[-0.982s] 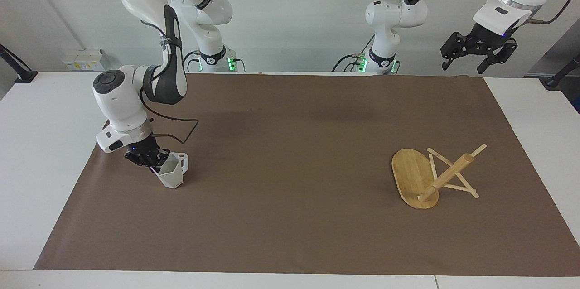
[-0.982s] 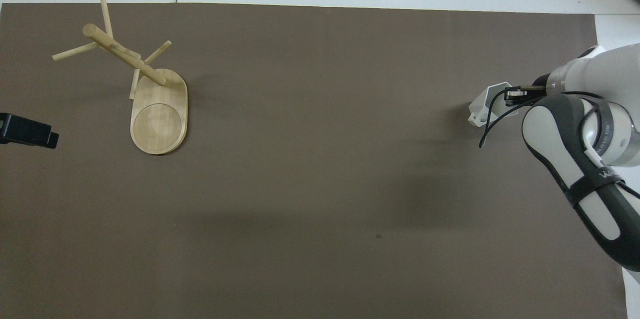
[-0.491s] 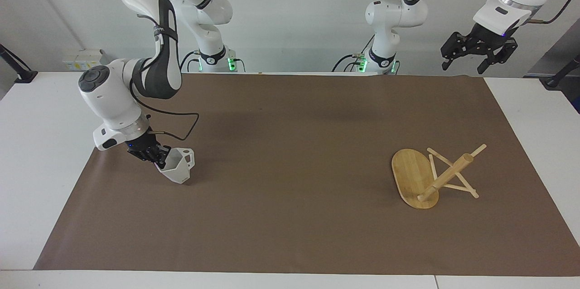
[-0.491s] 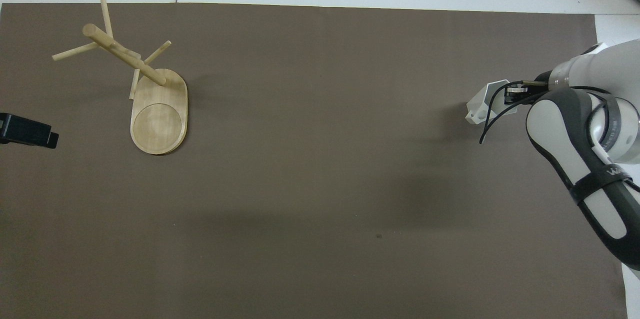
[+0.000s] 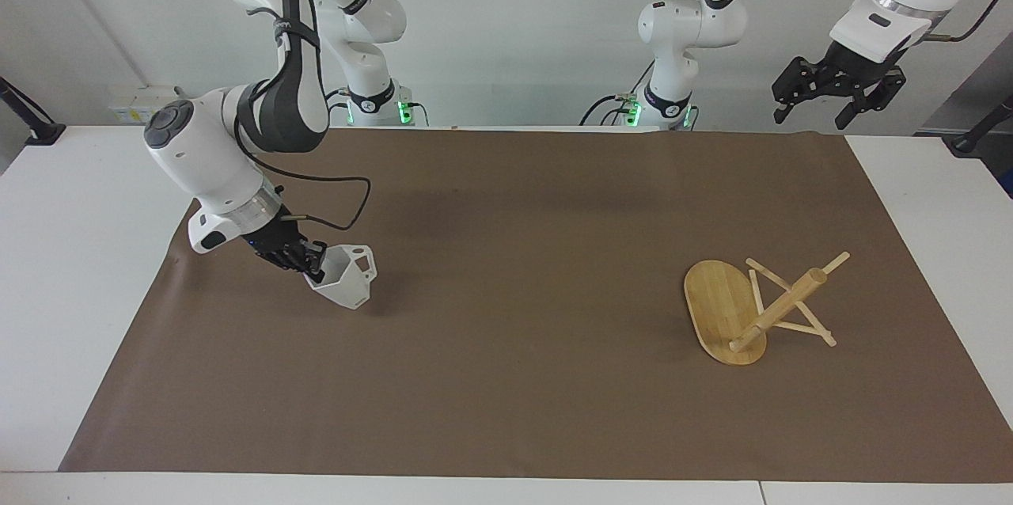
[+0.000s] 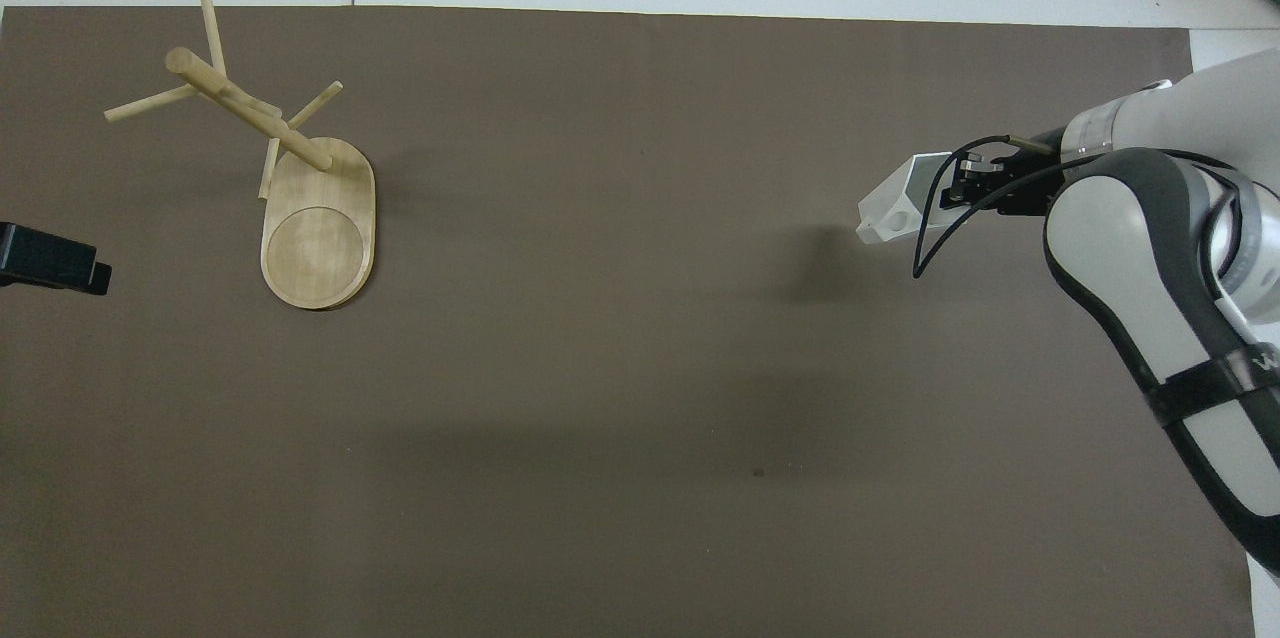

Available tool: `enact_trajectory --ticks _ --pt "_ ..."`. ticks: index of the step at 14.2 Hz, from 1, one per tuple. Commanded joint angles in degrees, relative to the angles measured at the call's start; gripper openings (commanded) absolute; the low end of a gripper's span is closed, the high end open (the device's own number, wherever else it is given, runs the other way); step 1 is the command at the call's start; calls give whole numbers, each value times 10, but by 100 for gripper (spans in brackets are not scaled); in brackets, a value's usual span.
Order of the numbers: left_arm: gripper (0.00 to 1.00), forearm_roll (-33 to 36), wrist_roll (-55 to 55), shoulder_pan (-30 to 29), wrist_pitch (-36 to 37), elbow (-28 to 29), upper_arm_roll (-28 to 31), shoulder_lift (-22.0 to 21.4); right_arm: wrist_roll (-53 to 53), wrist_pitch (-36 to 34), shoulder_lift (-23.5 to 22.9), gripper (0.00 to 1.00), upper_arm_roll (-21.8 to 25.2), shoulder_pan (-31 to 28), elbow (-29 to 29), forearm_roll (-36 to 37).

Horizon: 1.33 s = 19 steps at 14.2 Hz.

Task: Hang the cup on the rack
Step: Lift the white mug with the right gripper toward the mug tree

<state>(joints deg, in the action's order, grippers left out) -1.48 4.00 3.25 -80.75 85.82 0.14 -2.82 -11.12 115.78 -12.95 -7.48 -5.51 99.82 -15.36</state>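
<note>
Right gripper is pinching the cup by its rim, carrying it above the mat at the right arm's end; rack is sitting upright at the other end (well apart); left gripper is waiting spread open; next I'd guess the handle needs lining up with a peg.

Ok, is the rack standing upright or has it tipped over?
Standing upright. The rack stands on the brown mat, its oval base flat down and its post rising up, pegs clear of the mat.
</note>
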Motion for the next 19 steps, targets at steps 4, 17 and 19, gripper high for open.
enact_trajectory --ticks 4,17,19 --pt "100 6 -52 7 -5 17 -2 -15 -18 -42 19 0 -31 -5 -11 -103" --pt "100 -100 -422 38 -88 116 -32 -54 -195 -19 39 0 -116 11 -11 -276" --pt "100 -134 -531 50 -122 135 -34 -61 -224 15 39 0 -116 39 -10 -284"
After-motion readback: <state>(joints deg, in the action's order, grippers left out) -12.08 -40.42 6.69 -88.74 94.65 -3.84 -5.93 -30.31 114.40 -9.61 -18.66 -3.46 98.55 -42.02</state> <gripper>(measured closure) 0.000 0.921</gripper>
